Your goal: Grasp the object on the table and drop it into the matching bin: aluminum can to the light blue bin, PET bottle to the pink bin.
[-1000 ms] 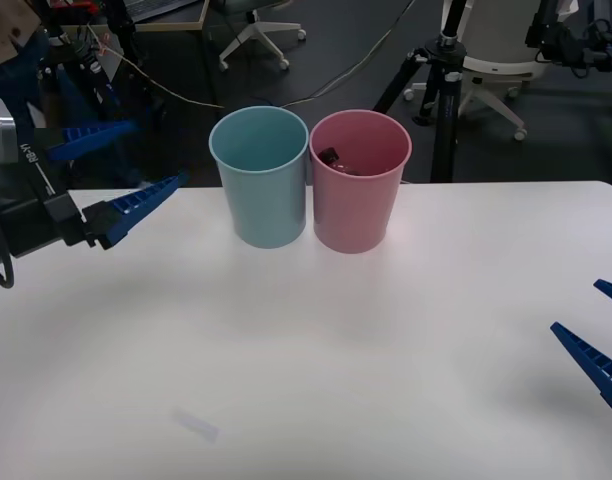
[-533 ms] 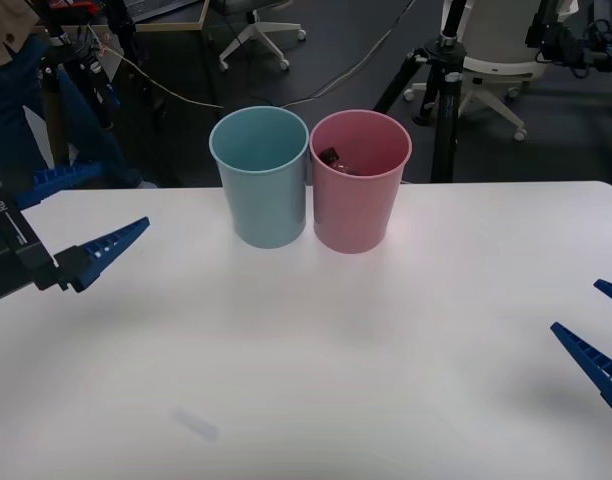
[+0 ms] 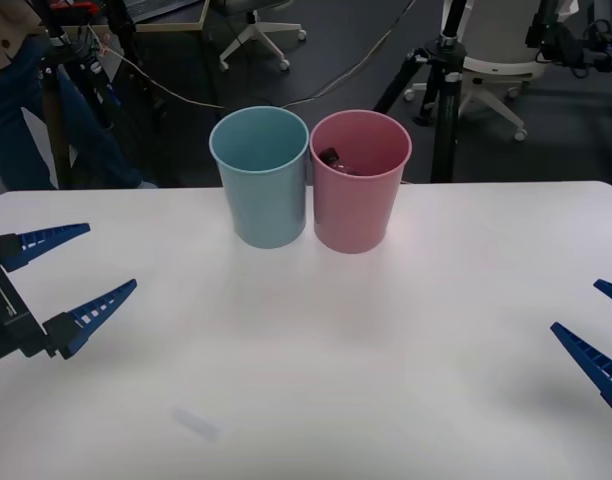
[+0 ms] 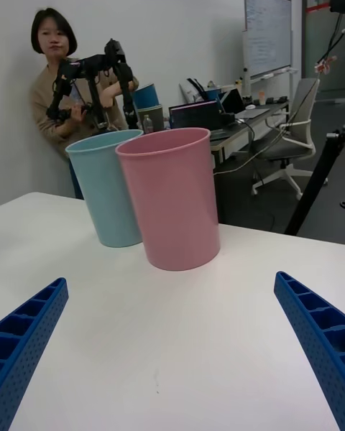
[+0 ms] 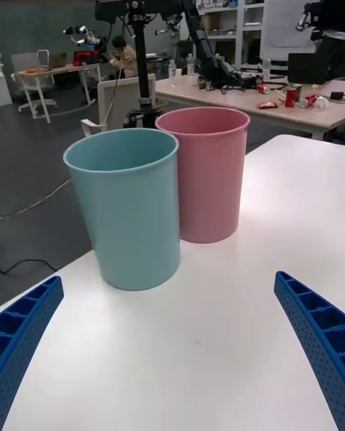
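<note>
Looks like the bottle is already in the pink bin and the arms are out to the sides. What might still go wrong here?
Little, I think. The bottle lies inside the pink bin, against its far wall.

1. The pink bin and the blue bin stand touching; a nudge to one would likely shift both.
2. The left gripper, jaws open, hangs low over the table at its left side; the right gripper, also open, at its right edge. A careless sweep inward could topple the tall bins.
</note>
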You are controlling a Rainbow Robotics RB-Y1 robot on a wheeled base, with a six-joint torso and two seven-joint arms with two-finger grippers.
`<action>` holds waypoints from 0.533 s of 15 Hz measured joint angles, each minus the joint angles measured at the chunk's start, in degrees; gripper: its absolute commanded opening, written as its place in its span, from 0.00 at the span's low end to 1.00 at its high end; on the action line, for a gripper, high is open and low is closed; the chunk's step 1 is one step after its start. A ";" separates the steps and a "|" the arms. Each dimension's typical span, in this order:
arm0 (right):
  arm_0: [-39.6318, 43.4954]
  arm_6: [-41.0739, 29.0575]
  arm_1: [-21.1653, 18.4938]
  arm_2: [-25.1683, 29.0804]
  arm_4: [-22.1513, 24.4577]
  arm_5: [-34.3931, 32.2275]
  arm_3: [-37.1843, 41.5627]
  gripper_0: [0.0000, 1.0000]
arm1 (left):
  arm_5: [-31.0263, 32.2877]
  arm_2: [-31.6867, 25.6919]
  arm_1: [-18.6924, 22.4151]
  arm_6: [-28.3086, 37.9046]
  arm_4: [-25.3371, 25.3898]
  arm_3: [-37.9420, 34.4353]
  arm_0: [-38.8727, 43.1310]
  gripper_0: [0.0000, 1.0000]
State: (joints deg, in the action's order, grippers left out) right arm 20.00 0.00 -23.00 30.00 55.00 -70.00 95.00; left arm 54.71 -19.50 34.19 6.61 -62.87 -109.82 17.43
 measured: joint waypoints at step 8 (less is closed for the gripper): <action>0.00 0.00 0.00 0.00 0.00 0.00 0.00 1.00 | 1.04 -4.82 -5.92 0.44 -0.01 -3.00 7.95 1.00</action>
State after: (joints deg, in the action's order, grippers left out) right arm 20.00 0.00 -23.00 30.00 55.00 -70.00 95.00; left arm 55.75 -24.32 28.27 7.05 -62.87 -112.82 25.38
